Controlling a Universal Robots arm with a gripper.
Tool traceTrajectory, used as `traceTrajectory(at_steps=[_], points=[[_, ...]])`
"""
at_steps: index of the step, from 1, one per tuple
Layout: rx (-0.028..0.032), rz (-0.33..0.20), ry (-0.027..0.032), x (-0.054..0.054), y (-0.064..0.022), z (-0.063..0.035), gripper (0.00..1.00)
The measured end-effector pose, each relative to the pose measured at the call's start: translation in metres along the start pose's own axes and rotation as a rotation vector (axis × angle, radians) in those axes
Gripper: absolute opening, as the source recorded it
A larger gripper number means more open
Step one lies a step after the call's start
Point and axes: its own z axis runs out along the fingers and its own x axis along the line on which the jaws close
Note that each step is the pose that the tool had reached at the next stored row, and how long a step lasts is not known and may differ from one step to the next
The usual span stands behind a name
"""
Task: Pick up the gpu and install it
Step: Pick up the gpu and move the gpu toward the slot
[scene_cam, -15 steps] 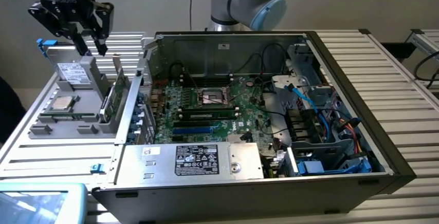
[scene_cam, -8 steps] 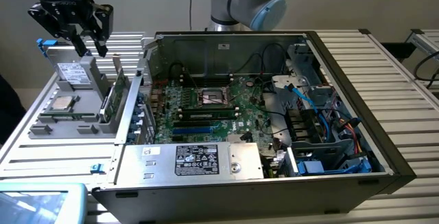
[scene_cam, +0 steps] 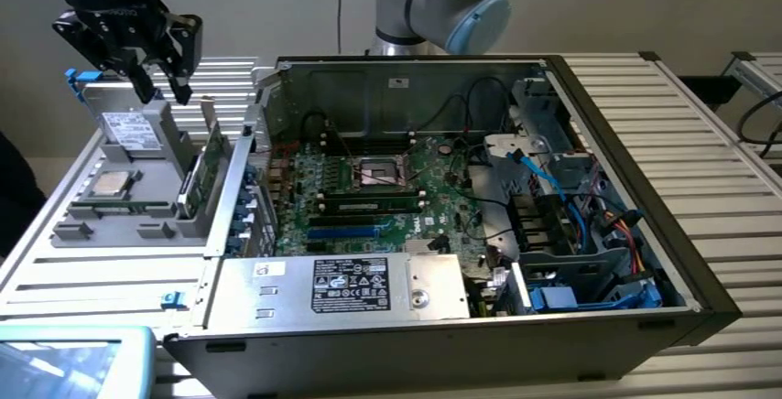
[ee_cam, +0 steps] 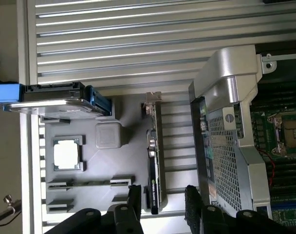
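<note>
Two fingers of the gripper flank the gpu in wrist view

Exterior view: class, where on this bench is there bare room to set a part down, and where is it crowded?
Free: the ribbed table on the exterior view's right of the computer case, and the strip on the camera's side of the grey tray. Crowded: the tray around the gpu, and the case's cabled inside.
</note>
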Motion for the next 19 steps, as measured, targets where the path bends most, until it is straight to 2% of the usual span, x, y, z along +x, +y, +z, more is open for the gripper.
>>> traceTrajectory(at_steps=[10, 19], points=[[-0.0009, 0.018, -0.0016, 0.002, -0.0019, 0.0181, 0.49], [-0.0009, 0.027, -0.0025, 0.009, -0.0034, 0.0345, 0.49]])
